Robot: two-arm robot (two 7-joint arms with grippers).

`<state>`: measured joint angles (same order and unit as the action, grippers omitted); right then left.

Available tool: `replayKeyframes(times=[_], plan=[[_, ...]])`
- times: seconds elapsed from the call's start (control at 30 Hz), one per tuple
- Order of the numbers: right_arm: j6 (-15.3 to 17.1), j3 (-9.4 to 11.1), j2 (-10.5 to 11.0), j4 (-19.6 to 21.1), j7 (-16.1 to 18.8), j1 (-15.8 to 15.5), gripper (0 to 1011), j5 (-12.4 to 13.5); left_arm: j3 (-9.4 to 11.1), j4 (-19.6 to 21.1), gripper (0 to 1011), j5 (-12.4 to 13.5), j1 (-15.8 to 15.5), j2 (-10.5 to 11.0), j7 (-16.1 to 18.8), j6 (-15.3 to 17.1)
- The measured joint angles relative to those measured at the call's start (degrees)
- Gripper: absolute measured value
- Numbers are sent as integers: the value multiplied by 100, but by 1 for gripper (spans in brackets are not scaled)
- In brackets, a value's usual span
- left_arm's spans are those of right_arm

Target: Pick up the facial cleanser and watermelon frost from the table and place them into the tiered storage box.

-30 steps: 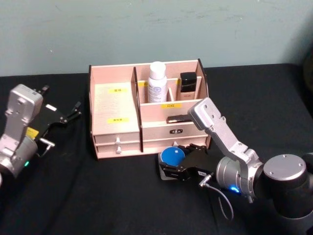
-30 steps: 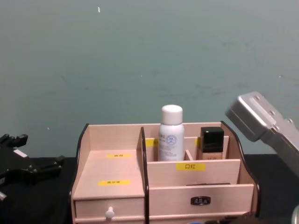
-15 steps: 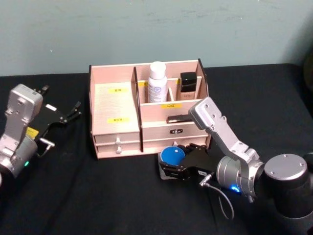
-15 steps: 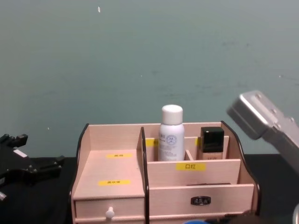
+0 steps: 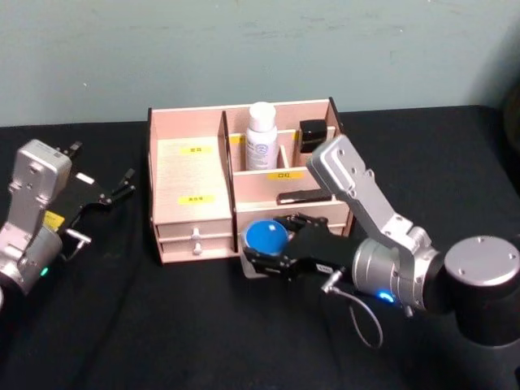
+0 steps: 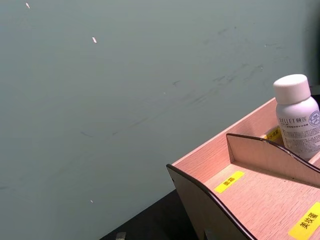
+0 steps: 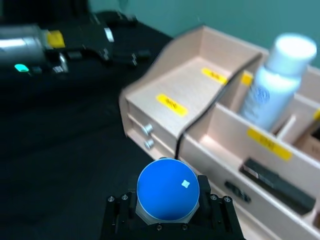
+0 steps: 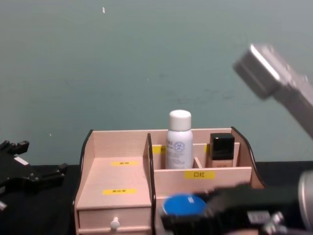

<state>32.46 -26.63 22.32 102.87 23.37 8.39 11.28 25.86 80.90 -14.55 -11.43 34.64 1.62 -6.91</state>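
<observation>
My right gripper [image 5: 265,258] is shut on the facial cleanser [image 5: 266,237], a grey container with a round blue cap [image 7: 168,189]. It hangs just in front of the tiered storage box [image 5: 191,175], level with the drawers, also seen in the chest view [image 8: 183,204]. The pale wooden box [image 8: 117,176] holds a white bottle [image 5: 262,136] with a white cap in its back middle compartment. I cannot tell which thing is the watermelon frost. My left gripper [image 5: 126,180] is parked open at the left, away from the box.
A dark square bottle [image 5: 311,134] stands in the back right compartment beside the white bottle [image 8: 179,139]. A flat dark item [image 7: 274,184] lies in the lower right shelf. The black table [image 5: 162,325] surrounds the box. A teal wall rises behind.
My right gripper has lifted the blue-capped facial cleanser off the table and carried it left, closer to the box front. The left arm has stayed still.
</observation>
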Motion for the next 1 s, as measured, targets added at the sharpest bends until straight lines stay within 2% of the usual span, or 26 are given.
replayKeyframes(times=[0.17, 0.33, 0.6, 0.83, 1.0], plan=[[-56, -59, -63, 94, 58, 202, 721, 56, 0, 0, 1010, 0, 0, 0, 0, 0], [-148, -207, -245, 0, 67, 550, 721, 69, 0, 0, 1010, 0, 0, 0, 0, 0], [-247, -528, -611, -533, 44, 1063, 721, -8, 0, 0, 1010, 0, 0, 0, 0, 0], [-329, -653, -878, -1009, -48, 1342, 721, -106, 0, 0, 1010, 0, 0, 0, 0, 0], [-423, -665, -1052, -1370, -131, 1505, 721, -177, 0, 0, 1010, 0, 0, 0, 0, 0]])
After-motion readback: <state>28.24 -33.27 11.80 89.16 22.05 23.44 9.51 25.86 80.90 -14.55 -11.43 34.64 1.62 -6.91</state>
